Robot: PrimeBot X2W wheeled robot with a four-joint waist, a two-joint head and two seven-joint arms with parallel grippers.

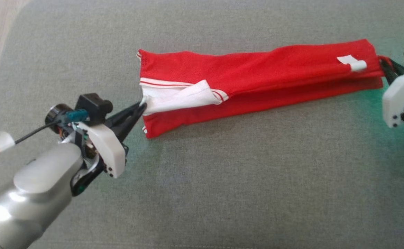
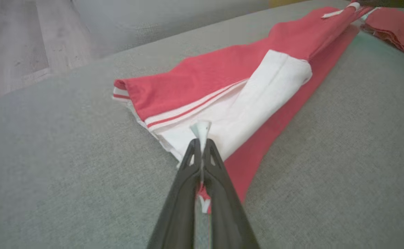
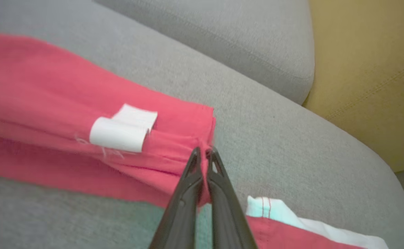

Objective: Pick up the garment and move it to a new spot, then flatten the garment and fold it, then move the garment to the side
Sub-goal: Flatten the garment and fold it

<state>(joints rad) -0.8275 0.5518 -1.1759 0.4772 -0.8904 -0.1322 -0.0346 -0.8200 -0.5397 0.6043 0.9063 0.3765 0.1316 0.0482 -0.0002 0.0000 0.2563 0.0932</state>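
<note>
A red garment (image 1: 257,79) with a white striped collar lies folded into a long narrow band on the grey cushion (image 1: 222,180). My left gripper (image 1: 141,104) is shut on the white collar end, and in the left wrist view a bit of cloth pokes out past the left gripper (image 2: 202,143). At the band's other end my right gripper (image 1: 384,67) is shut on the red hem; the right wrist view has the right gripper (image 3: 204,154) pinching red cloth beside a white label (image 3: 122,129). Stretched between the two grippers, the garment (image 2: 243,86) rests on the cushion.
A second red and white garment (image 3: 292,228) lies on the cushion near my right gripper, also seen at the far right as a red pile (image 2: 399,31). A mustard-yellow cushion (image 3: 371,69) stands beyond the grey back cushion (image 3: 229,38). Wooden floor (image 2: 11,45) lies past the cushion's left edge.
</note>
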